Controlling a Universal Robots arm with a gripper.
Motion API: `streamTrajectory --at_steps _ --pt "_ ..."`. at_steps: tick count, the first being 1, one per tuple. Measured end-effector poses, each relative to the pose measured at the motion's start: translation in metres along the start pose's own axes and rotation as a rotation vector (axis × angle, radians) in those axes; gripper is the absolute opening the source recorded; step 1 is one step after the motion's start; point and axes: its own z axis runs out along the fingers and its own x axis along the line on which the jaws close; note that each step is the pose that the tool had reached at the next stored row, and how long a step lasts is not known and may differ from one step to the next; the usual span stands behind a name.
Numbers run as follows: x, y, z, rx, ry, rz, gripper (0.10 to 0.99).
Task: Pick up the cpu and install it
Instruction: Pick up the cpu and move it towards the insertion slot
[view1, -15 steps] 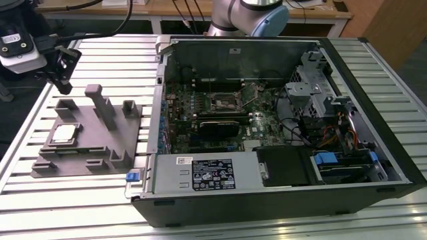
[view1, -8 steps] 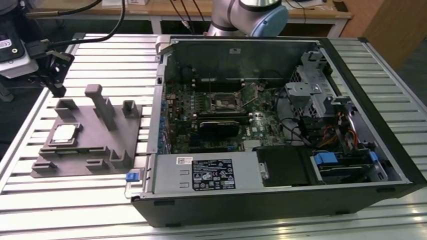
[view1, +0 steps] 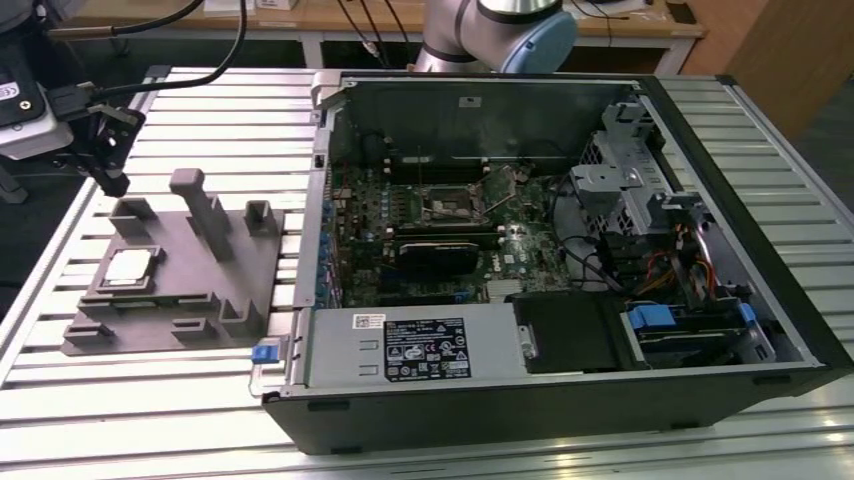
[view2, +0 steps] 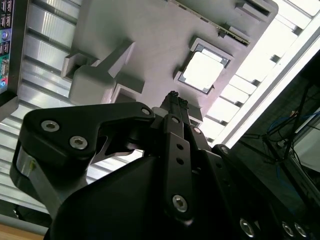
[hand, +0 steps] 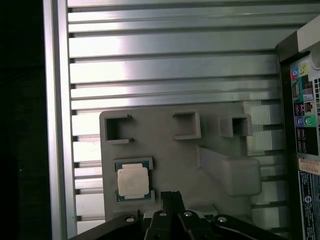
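The small square cpu with its silvery-white metal top (view1: 130, 266) lies flat in a shallow recess of the grey plastic fixture plate (view1: 127, 322), at the exterior view's left beside the open black computer case (view1: 561, 400). I judge it is seated there so it cannot slide. The black gripper (view2: 175, 97) hovers above the plate, near the cpu yet apart from it, its fingers drawn together on nothing. In the second wrist view its own body hides part of the plate beneath it. The motherboard socket (view1: 447, 200) is too small to judge.
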Motion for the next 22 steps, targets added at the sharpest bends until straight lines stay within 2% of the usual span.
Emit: streamTrajectory --at_steps 12,22 --pt "0.0017 -0.0001 0.0008 0.0 0.0 0.0 0.106" --pt "0.0144 -0.0017 0.0078 0.0 -0.0001 0.0 0.106"
